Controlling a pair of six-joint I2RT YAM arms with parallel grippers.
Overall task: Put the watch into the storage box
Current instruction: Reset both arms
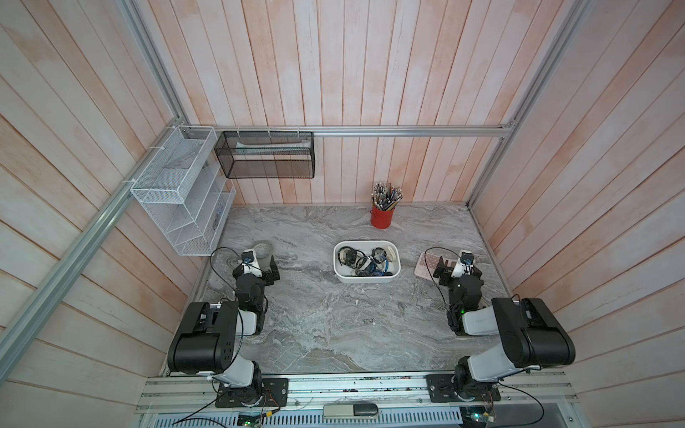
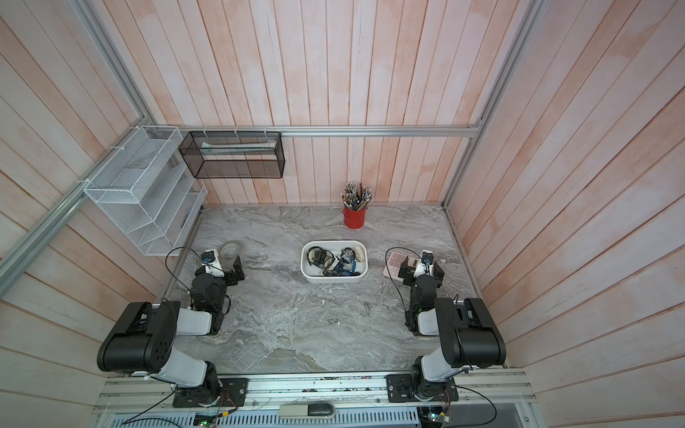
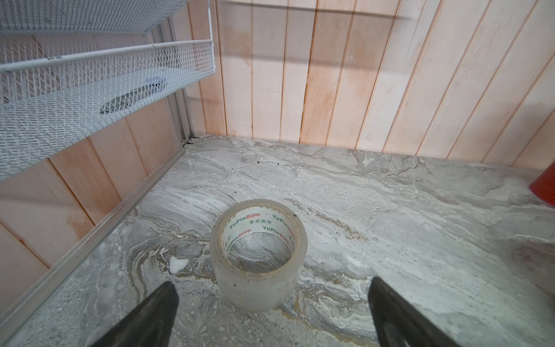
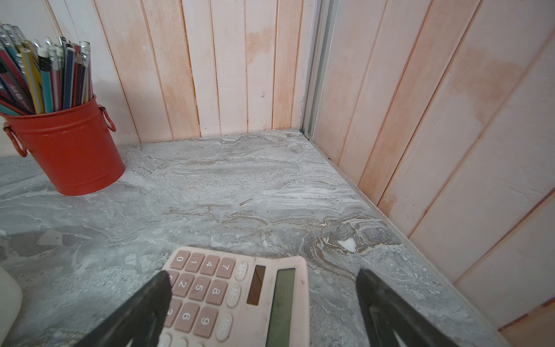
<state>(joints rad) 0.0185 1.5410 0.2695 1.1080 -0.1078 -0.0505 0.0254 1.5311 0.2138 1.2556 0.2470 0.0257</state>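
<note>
Looks done or idle: left gripper (image 3: 273, 285) spread empty by tape (image 3: 255, 288), right gripper (image 4: 263, 275) spread empty over calculator (image 4: 240, 288), watches (image 1: 365, 259) heaped in box (image 1: 367, 279) mid table (image 1: 333, 326), none loose in sight; next calls for finding a stray watch before reaching.

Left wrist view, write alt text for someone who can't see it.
A roll of clear tape stands on the grey marbled table, just ahead of the open left tool. A white wire-mesh rack hangs on the wood-panelled wall.
</note>
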